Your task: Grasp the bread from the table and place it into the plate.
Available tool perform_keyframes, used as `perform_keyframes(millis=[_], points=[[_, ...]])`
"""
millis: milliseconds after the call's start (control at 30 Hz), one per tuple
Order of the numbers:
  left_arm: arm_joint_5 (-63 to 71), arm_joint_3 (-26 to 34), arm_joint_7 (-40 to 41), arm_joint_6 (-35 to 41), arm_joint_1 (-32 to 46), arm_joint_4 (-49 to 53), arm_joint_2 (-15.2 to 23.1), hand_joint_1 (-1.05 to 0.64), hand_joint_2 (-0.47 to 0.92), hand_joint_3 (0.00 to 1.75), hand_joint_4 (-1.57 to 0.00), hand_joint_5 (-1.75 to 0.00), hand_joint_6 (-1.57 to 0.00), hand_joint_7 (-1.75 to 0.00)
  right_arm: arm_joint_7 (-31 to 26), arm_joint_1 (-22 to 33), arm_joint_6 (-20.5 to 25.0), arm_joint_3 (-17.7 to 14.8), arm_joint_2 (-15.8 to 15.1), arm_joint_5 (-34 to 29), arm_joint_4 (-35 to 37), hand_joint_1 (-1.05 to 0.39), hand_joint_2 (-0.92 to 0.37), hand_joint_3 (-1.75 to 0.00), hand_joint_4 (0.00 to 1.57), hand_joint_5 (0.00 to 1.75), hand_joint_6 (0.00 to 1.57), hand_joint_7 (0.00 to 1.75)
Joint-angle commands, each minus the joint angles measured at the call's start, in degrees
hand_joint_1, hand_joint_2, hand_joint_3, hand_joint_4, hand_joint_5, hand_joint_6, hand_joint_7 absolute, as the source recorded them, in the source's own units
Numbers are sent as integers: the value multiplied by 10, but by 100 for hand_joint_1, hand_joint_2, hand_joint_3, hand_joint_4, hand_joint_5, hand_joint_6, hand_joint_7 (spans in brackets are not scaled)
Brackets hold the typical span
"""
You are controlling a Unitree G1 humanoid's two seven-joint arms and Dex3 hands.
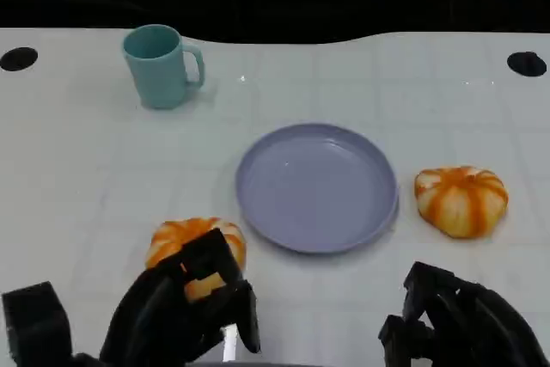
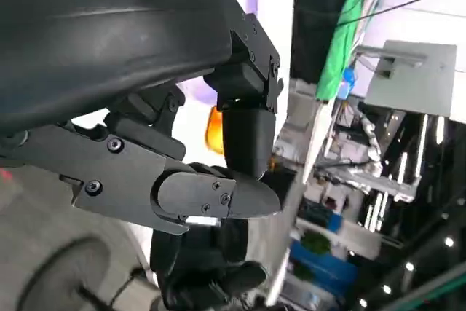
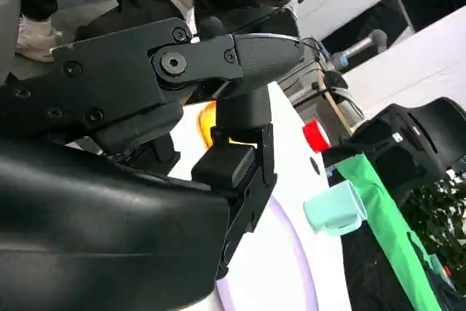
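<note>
Two orange-and-white striped breads lie on the white table. One bread (image 1: 461,200) sits right of the purple plate (image 1: 316,186). The other bread (image 1: 191,240) lies at the plate's near left, its near side covered by my left hand (image 1: 185,307). That hand hangs over it with fingers curled, and the left wrist view shows the fingertips (image 2: 244,180) meeting with nothing between them. My right hand (image 1: 455,320) stays low at the near right, well short of the right bread; its curled fingers (image 3: 244,118) hold nothing. The plate has nothing in it.
A teal mug (image 1: 161,66) stands at the far left, well away from the plate. Two black round holes (image 1: 19,58) (image 1: 526,64) mark the table's far corners. The right wrist view shows the mug (image 3: 333,209) and a red object (image 3: 316,136) beyond the table.
</note>
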Motion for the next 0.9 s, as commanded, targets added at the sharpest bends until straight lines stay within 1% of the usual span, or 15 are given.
perform_keyframes(millis=[33, 133, 200, 233, 267, 300, 333, 367, 433, 533, 600, 633, 733, 833, 900], points=[[20, 9, 20, 14, -17, -30, 31, -57, 92, 22, -65, -175, -50, -158, -2, -6, -5, -3, -4, -3, 4, -74, -92, -23, 89, 161, 78, 140], [45, 8, 35, 9, -25, -44, 47, -59, 92, 21, -58, -175, -46, -150, -1, -9, -3, -3, -3, -2, 6, -74, -92, -22, 89, 161, 78, 139], [72, 7, 42, -13, -31, -48, 58, -59, 92, 20, -54, -175, -43, -146, 1, -10, -2, -3, -1, 0, 8, -74, -92, -22, 89, 161, 78, 139], [88, 6, 46, -25, -35, -51, 65, -58, 92, 20, -52, -175, -43, -141, 0, -10, -2, -2, 0, 0, 7, -73, -92, -22, 89, 162, 78, 138], [105, 6, 50, -38, -37, -54, 71, -56, 92, 18, -47, -175, -43, -128, 0, -10, -2, -2, 1, 0, 7, -73, -92, -21, 89, 162, 78, 138], [120, 6, 55, -48, -39, -58, 77, -55, 92, 16, -45, -174, -44, -120, 0, -10, -3, -1, 1, -1, 7, -73, -92, -21, 89, 162, 79, 138], [131, 6, 57, -58, -41, -60, 81, -51, 92, 13, -42, -168, -45, -106, 0, -10, -4, -1, 2, -2, 7, -73, -92, -22, 89, 162, 79, 138], [140, 6, 60, -65, -42, -64, 86, -50, 92, 11, -40, -165, -45, -100, -1, -10, -4, 0, 2, -2, 6, -73, -92, -22, 89, 162, 79, 138], [152, 7, 64, -79, -45, -69, 92, -43, 91, 5, -40, -148, -45, -70, 1, -10, -4, 0, 2, -1, 6, -73, -92, -22, 89, 162, 79, 138], [203, 4, 83, -114, -49, -71, 107, -32, 85, 1, -42, -127, -51, -45, 4, -12, -6, 0, 3, 2, 9, -72, -92, -23, 89, 162, 79, 138], [242, 2, 100, -122, -48, -81, 118, -32, 82, 0, -41, -120, -53, -35, 4, -12, -6, 0, 3, 2, 10, -72, -92, -23, 89, 161, 79, 137], [257, 1, 106, -122, -47, -87, 123, -30, 80, 0, -38, -114, -53, -28, 4, -12, -5, 0, 3, 2, 10, -72, -92, -23, 89, 160, 80, 137], [304, -3, 120, -121, -44, -107, 139, -29, 77, 0, -33, -102, -53, -15, 3, -13, -5, 0, 3, 1, 10, -73, -92, -22, 90, 160, 80, 136], [377, -11, 121, -117, -46, -134, 176, -29, 77, 0, -27, -91, -47, -7, 1, -14, -4, 1, 2, 0, 10, -73, -92, -22, 90, 160, 81, 136], [431, -16, 122, -106, -47, -156, 198, -30, 76, 0, -30, -72, -45, -2, 1, -14, -6, 2, 2, -2, 10, -73, -92, -22, 90, 160, 81, 136]])
